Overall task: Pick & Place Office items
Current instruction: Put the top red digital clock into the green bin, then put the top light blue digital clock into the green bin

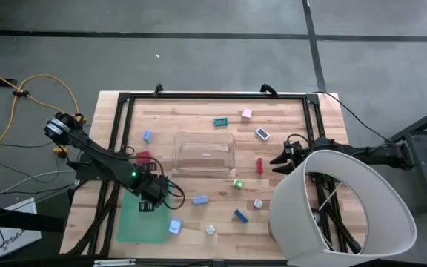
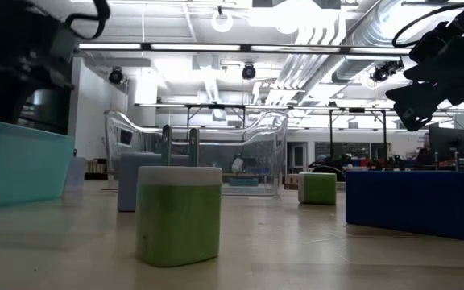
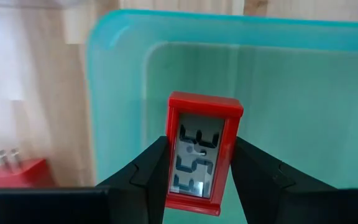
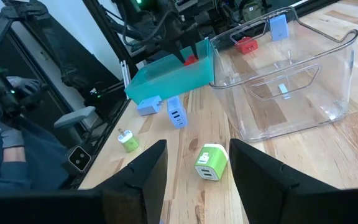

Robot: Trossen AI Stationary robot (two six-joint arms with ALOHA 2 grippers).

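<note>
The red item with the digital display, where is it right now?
The red display item is clamped in the left end effector, held over the green mat on the table's left side in the high view.

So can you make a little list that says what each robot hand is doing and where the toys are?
left gripper: shut on a small red clock, over the green tray
right gripper: open, empty, near the table's right edge
clear bin: mid-table, looks empty
other pieces: scattered on the wooden table around the bin
</note>
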